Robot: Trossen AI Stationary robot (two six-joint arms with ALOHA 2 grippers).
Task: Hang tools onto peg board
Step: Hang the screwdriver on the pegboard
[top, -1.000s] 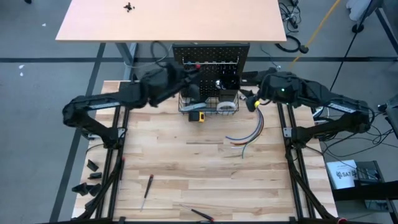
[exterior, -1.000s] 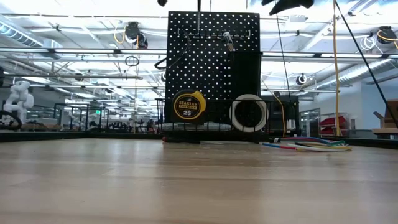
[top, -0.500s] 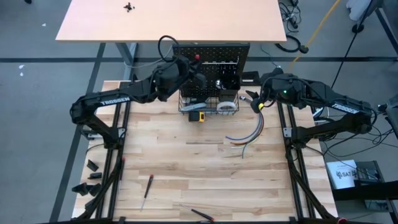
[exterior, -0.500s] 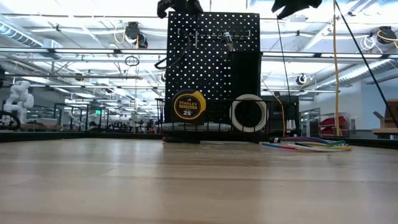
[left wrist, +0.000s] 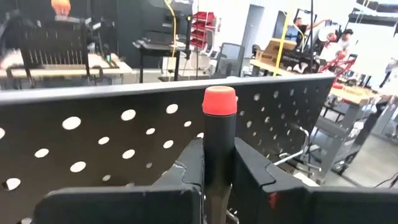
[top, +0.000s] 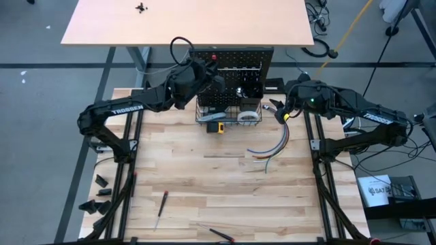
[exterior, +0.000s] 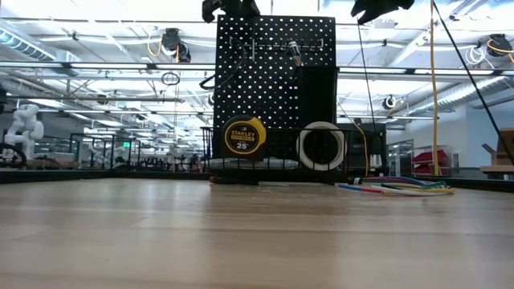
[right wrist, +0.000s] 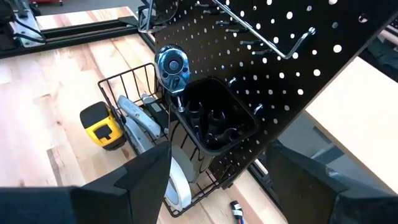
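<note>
Pale wood-plank surface [top: 204, 177], open workshop hall behind. Upright black perforated metal peg board [exterior: 273, 72] stands at far edge, centre; black wire basket [right wrist: 134, 93] at its foot carries yellow tape measure [exterior: 244, 135] and white tape roll [exterior: 321, 146]; small black bin [right wrist: 214, 118] beside, round silver ratchet head [right wrist: 173, 64] just above it.

Left gripper [top: 210, 73] at board's top edge, jaws narrow, clamped on black-shafted, red-capped screwdriver [left wrist: 219, 134] held upright, cap just proud of top rim in left wrist view.

Right gripper [top: 276, 107] hovers off board's right side, jaws wide, empty. Waiting.

Step in hand (judged): seat screwdriver on board/in holder. To do well: keep shaft vertical, line up w/ hook or slot before lowering; slot itself not visible, so approach slow. Descend straight, no sideways push; board could tip or rock. Release only once shaft is carried.

Still loose on near surface: red-and-black screwdriver [top: 161, 207], one more tool [top: 219, 235] at front edge. Coloured wires [top: 269, 146] not part of job.
</note>
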